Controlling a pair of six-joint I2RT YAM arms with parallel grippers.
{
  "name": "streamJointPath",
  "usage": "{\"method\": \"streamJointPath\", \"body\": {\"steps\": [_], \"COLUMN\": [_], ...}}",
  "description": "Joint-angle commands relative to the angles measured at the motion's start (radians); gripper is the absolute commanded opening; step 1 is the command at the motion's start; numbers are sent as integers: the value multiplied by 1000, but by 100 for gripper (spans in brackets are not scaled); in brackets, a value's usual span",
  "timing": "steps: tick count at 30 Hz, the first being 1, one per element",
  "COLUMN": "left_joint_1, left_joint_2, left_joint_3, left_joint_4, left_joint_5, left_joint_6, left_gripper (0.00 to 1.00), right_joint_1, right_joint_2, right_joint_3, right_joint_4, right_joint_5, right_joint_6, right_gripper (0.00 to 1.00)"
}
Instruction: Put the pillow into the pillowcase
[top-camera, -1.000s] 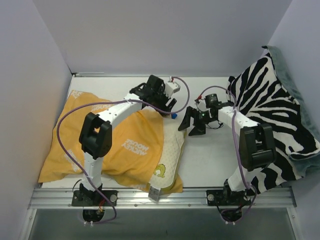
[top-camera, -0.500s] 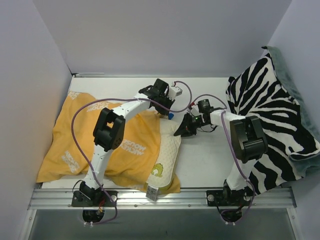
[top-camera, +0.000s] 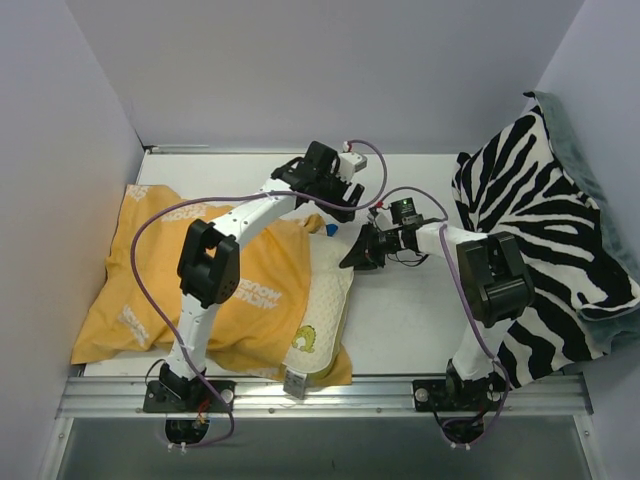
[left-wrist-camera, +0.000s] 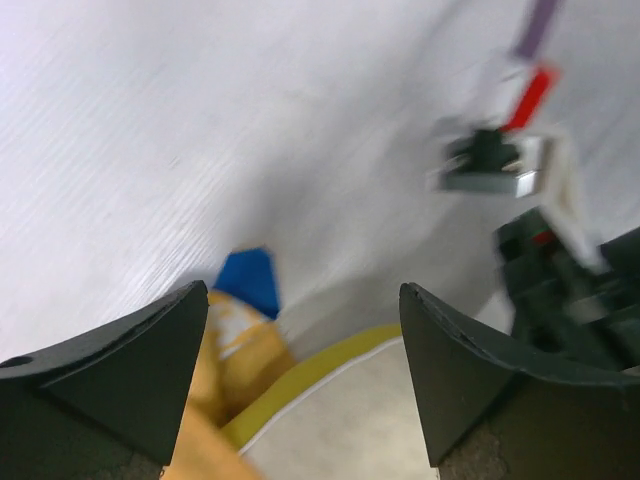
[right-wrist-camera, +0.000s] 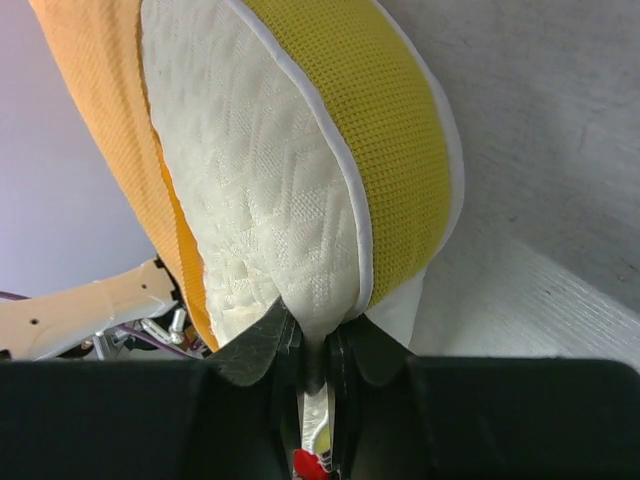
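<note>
Right fingers (right-wrist-camera: 255, 347) are clamping tight on the edge of the pillow (right-wrist-camera: 280, 200) directly ahead, left fingers (left-wrist-camera: 110, 380) are hovering spread and empty over the pillowcase (top-camera: 250, 310) mouth below, so any push is risking that thin pinch slipping and unheld cloth bunching.

The pillow (top-camera: 325, 295) is cream edged yellow, the pillowcase (top-camera: 105, 325) mustard-orange lettered white, the blanket (top-camera: 545, 225) zebra-striped.
</note>
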Motion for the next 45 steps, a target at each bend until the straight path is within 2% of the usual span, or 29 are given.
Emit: {"method": "streamJointPath", "body": {"steps": [1, 5, 7, 17, 20, 21, 22, 24, 25, 26, 27, 29, 33, 35, 38, 42, 43, 44, 45], "left_joint_1": [75, 117, 126, 125, 125, 125, 125, 120, 118, 114, 106, 92, 49, 34, 22, 36, 45, 62, 72], "left_joint_2": [-82, -46, -29, 36, 54, 59, 63, 77, 79, 74, 66, 28, -7, -7, 25, 53, 54, 53, 46], "left_joint_3": [-102, -133, -135, -169, -176, -182, -184, -169, -155, -141, -115, -95, -15, 14, 57, 23, 16, 11, 3], "left_joint_4": [-5, -24, -37, -48, -50, -50, -51, -50, -50, -34, -16, 79, 226, 323, 366, 372, 366, 330, 314], "left_joint_5": [-186, -247, -227, 10, 49, 55, 66, 95, 116, 183, 214, 312, 389, 389, 382, 351, 359, 354, 354], "left_joint_6": [61, 110, 119, 84, 61, 50, 45, 36, 30, 21, -19, -82, -293, -365, -473, -521, -521, -506, -493], "left_gripper": [86, 87, 87, 86, 81, 76, 58, 36, 12, 2, 0, 0, 0, 0, 0, 0, 0, 8, 37], "right_joint_1": [-5, -17, -22, -36, -37, -37, -37, -39, -36, -34, -31, -14, 26, 44, 53, 32, 24, 13, -8], "right_joint_2": [-55, -56, -64, -81, -79, -82, -82, -81, -76, -64, -59, -45, -38, -39, -53, -67, -68, -76, -82], "right_joint_3": [-26, -49, -57, -63, -63, -65, -65, -62, -56, -49, -45, -25, 3, 12, 24, 43, 43, 44, 47], "right_joint_4": [-89, -99, -104, -150, -153, -153, -153, -153, -152, -148, -142, -100, 57, 148, 222, 206, 157, 111, 59], "right_joint_5": [-4, 3, 0, -14, -20, -20, -20, -22, -22, -25, -26, -39, -59, -71, -66, -46, -42, -36, -24], "right_joint_6": [-73, -92, -101, -148, -153, -156, -159, -159, -153, -152, -142, -100, 34, 119, 167, 148, 126, 94, 57], "right_gripper": [0, 0, 0, 0, 0, 0, 0, 0, 0, 0, 0, 0, 0, 0, 0, 0, 0, 7, 11]}}
